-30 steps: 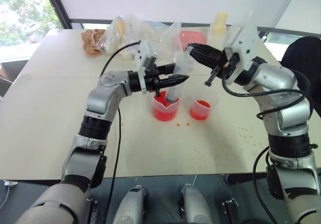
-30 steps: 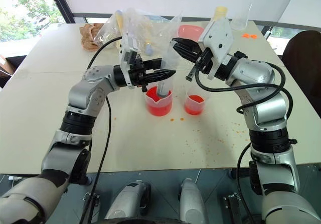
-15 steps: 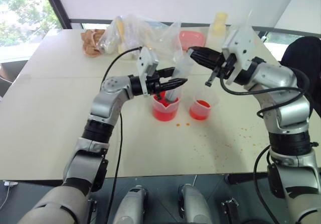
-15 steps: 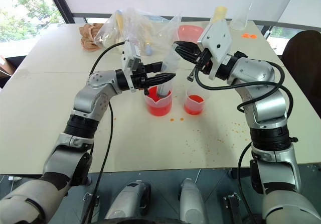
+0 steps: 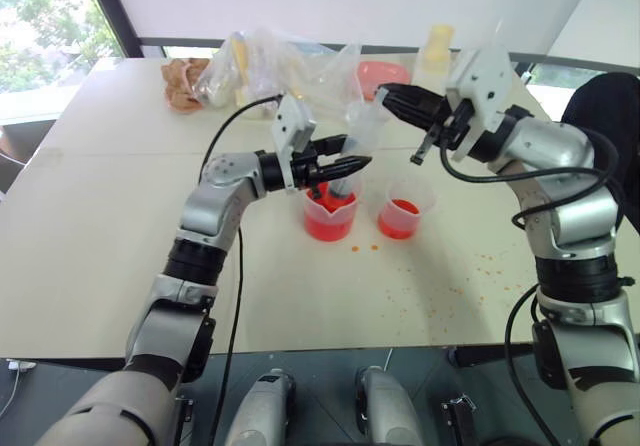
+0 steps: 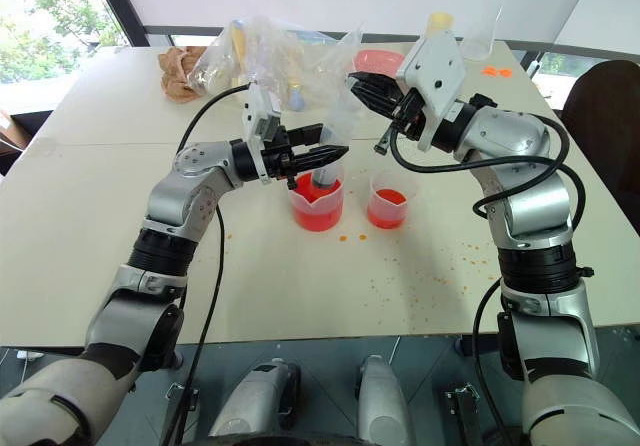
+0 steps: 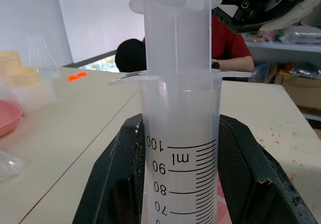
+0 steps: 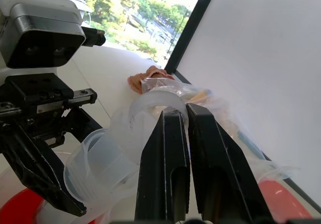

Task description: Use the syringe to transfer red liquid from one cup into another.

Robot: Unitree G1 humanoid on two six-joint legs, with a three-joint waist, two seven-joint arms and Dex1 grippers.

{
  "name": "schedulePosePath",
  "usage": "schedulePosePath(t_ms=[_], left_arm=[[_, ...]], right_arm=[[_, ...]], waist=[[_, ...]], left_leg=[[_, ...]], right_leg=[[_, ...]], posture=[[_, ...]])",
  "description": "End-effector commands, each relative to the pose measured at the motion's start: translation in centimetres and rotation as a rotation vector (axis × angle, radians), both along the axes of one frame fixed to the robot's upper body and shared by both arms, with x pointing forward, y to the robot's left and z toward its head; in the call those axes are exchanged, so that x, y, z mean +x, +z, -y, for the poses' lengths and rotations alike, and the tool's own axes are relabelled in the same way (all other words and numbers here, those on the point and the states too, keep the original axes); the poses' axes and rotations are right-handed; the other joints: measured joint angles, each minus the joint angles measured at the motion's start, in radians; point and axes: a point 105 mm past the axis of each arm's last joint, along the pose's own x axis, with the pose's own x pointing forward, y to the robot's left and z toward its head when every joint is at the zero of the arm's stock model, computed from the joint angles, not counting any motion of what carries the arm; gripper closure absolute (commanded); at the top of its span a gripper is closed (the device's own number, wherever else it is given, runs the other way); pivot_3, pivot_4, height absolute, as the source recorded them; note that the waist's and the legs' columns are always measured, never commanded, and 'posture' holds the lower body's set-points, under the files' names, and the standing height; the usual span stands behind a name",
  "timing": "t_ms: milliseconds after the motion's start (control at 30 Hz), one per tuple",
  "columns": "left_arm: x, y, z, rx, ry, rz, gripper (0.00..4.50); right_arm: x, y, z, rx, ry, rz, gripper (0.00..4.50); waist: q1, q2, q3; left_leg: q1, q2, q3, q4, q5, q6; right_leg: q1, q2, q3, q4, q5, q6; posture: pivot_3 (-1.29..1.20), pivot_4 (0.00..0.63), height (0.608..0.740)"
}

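Gripping the syringe [image 5: 345, 162] barrel, the left gripper [image 5: 340, 163] is clenched around it, tip down in the spouted beaker [image 5: 329, 214] mid-table. Right of it sits the smaller cup [image 5: 403, 209], holding some red liquid [image 5: 401, 218]. The right gripper [image 5: 392, 99] is pinched on the plunger top. Risk: an off-axis pull could tilt the syringe, tip the beaker and spill. The left wrist view shows barrel markings; the head views show both cups.

The white table [image 6: 120, 216] carries beaker [image 6: 317, 204], small cup [image 6: 388, 206], pink bowl [image 6: 378, 64], bags [image 6: 270, 61].
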Motion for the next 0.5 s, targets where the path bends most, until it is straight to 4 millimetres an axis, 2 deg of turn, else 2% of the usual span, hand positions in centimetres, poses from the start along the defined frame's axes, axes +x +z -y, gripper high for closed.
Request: schedulePosePath(t_ms=[33, 200, 300, 400, 500], left_arm=[[-0.2, 0.5, 0.4, 0.014, -0.013, 0.001, 3.04], [-0.5, 2.6, -0.3, -0.011, 0.013, 0.049, 3.04], [-0.8, 3.1, -0.4, -0.013, 0.015, 0.069, 3.04], [-0.3, 4.1, -0.8, -0.047, 0.056, 0.084, 3.04], [0.6, 6.8, -1.4, -0.153, 0.103, 0.097, 3.04]], right_arm=[[-0.8, 2.9, 1.4, 0.047, -0.045, 0.118, 3.51], [-1.2, 2.2, 2.4, 0.047, -0.087, 0.109, 0.97], [-1.8, 2.2, 3.5, 0.098, -0.116, 0.090, 0.97], [-3.2, 2.2, 4.8, 0.180, -0.104, 0.025, 0.97], [-4.8, 1.9, 7.0, 0.235, -0.139, -0.036, 0.97]], waist=[[0.000, 0.000, 0.000], [0.000, 0.000, 0.000], [0.001, 0.000, 0.000], [0.003, 0.000, 0.000], [0.008, 0.000, 0.000]], left_leg=[[0.000, 0.000, 0.000, 0.000, 0.000, 0.000], [0.000, 0.000, 0.000, 0.000, 0.000, 0.000], [0.000, 0.000, 0.000, 0.000, 0.000, 0.000], [0.000, 0.001, 0.000, 0.000, 0.000, 0.000], [0.000, 0.002, -0.002, 0.000, 0.000, 0.000]], right_leg=[[0.000, 0.000, 0.000, 0.000, 0.000, 0.000], [0.000, 0.000, 0.000, 0.000, 0.000, 0.000], [0.000, 0.000, 0.000, 0.000, 0.000, 0.000], [0.000, 0.000, 0.000, 0.000, 0.000, 0.000], [0.000, 0.000, 0.000, 0.000, 0.000, 0.000]], posture=[[0.00, 0.150, 0.740], [0.00, 0.150, 0.740], [0.00, 0.150, 0.740], [0.00, 0.150, 0.740], [0.00, 0.150, 0.740]])
